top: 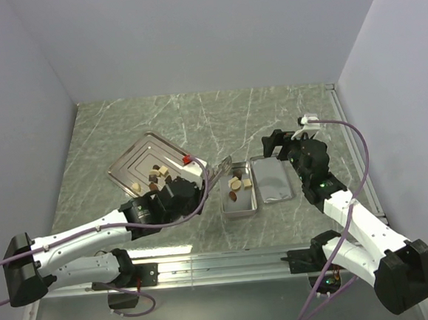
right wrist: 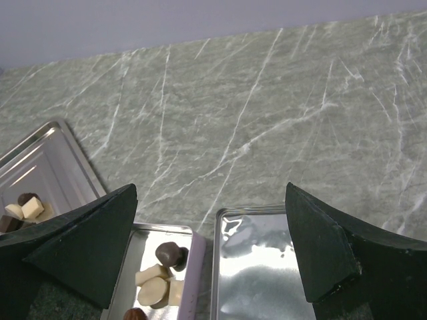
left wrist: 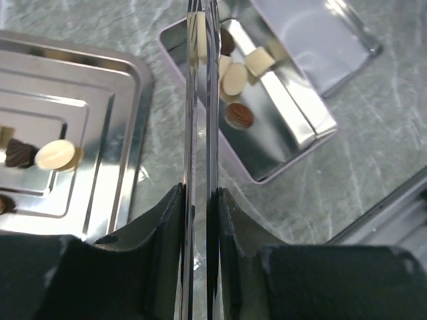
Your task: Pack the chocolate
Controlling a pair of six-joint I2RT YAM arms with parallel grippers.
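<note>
Light, smooth, easily marred chocolate lies in the tin and on the tray; pinch each lump gently across its sides with the tongs your left end effector clenches, while your right end effector gapes empty.

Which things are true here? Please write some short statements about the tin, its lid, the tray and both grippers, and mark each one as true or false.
1. The left gripper is shut on metal tongs. True.
2. The tin is empty. False: several chocolates lie in it.
3. The right gripper is open and holds nothing. True.
4. The lid is closed on the tin. False: it lies on the table beside the tin.
5. The steel tray holds no chocolates. False: a few lie on it.
</note>
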